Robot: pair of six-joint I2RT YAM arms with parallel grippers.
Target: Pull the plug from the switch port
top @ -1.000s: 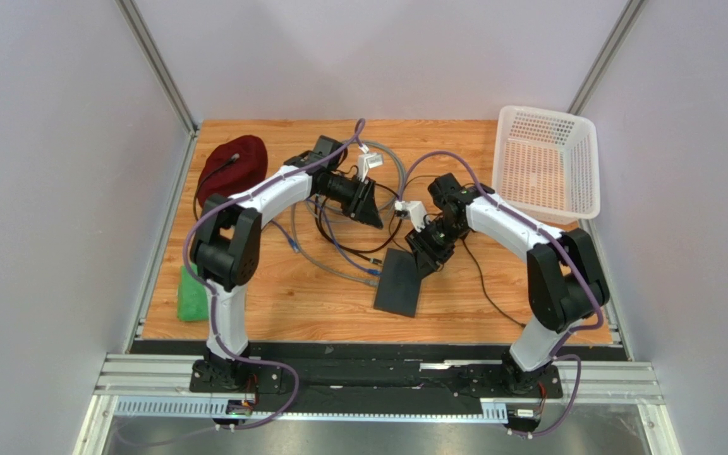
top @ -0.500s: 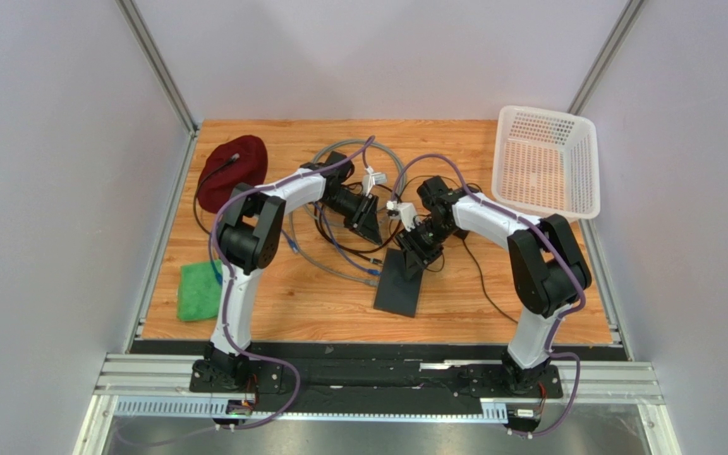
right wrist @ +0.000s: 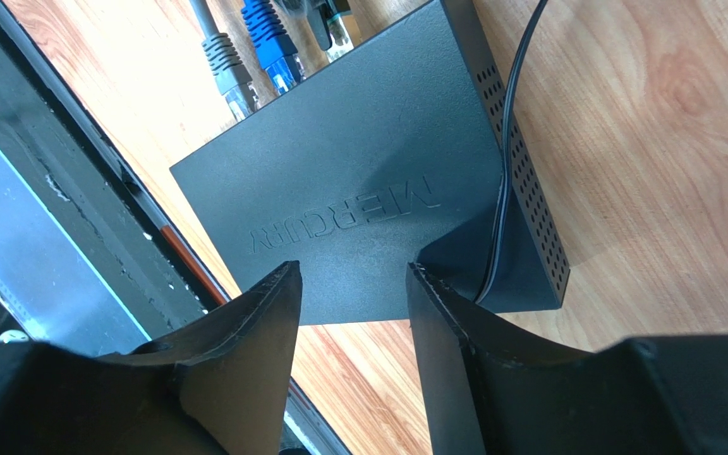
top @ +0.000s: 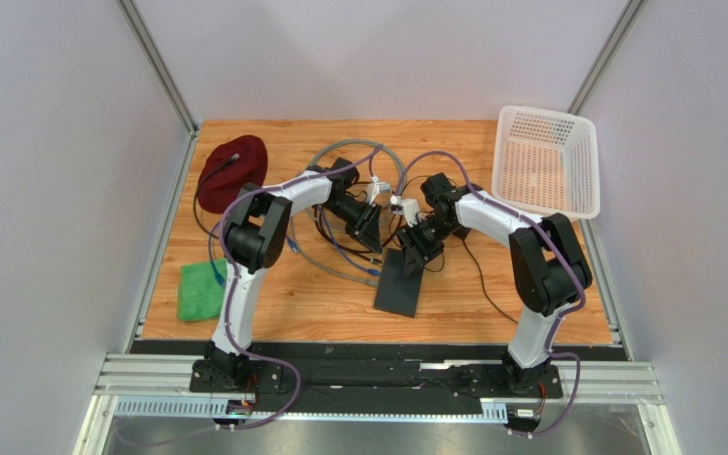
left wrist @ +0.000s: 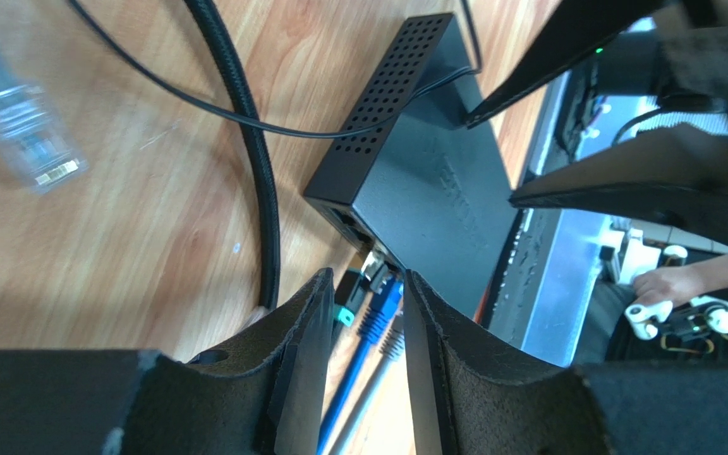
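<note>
The switch (top: 398, 284) is a flat black box lying on the wooden table. In the left wrist view its port edge (left wrist: 354, 223) faces me with a blue plug (left wrist: 383, 301), a black plug with a teal tab (left wrist: 349, 296) and a grey cable (left wrist: 389, 343) in it. My left gripper (left wrist: 368, 277) is open, and its fingers stand either side of the blue plug without touching it. My right gripper (right wrist: 351, 270) is open over the switch's (right wrist: 339, 190) rear edge, next to the thin black power cable (right wrist: 512, 133). The blue plug (right wrist: 273, 47) also shows at the far edge there.
A white basket (top: 546, 161) stands at the back right. A dark red cloth (top: 232, 171) lies at the back left and a green cloth (top: 199, 289) at the left edge. Loops of grey and black cable (top: 358, 156) lie behind the switch. A loose clear plug (left wrist: 21, 133) lies on the wood.
My left gripper has moved mainly down, near the switch's port edge. My right gripper has shifted slightly left, staying over the switch.
</note>
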